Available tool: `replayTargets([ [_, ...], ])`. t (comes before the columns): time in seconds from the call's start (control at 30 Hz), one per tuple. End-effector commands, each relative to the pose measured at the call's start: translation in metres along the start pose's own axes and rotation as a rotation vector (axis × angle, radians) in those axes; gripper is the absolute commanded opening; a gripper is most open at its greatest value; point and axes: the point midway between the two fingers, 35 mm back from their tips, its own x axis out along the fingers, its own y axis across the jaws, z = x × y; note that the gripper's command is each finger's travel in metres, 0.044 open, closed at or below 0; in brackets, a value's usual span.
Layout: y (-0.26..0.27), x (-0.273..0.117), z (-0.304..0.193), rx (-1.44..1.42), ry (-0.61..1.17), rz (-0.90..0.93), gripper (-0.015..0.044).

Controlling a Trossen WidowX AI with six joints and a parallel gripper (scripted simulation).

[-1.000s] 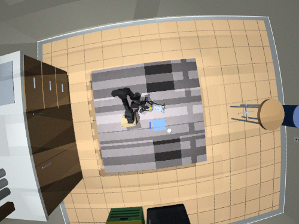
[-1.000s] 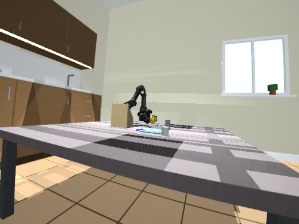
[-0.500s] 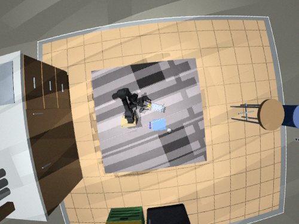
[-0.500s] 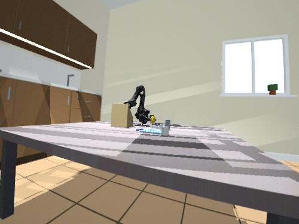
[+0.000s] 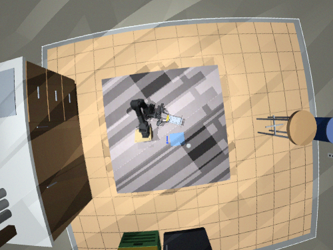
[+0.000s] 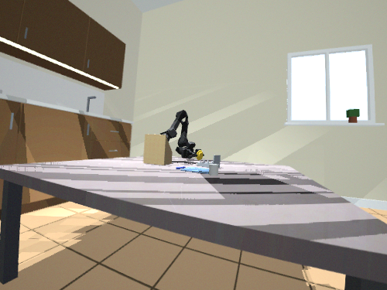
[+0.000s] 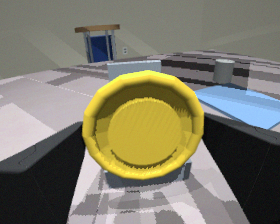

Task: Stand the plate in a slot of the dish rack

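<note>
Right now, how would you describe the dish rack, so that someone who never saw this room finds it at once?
Find the grey striped table in the middle of the tiled floor, then the black arm near its centre. The dish rack is the small pale wire frame just beyond the gripper, which is shut on the yellow plate. Unlike the flat blue sheet and the small grey cup nearby, it is made of thin rails.

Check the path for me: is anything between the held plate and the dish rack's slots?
Nothing visible. The gripper holds the yellow plate upright, low over the near end of the dish rack. The blue mat and small cylinder lie off to one side.
</note>
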Motion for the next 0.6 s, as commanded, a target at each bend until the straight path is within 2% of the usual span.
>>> replayTargets([
  [0.0, -0.002, 0.007, 0.001, -0.006, 0.000, -0.001, 0.0000],
  [0.57, -0.001, 0.024, 0.003, 0.007, -0.003, 0.003, 0.0000],
])
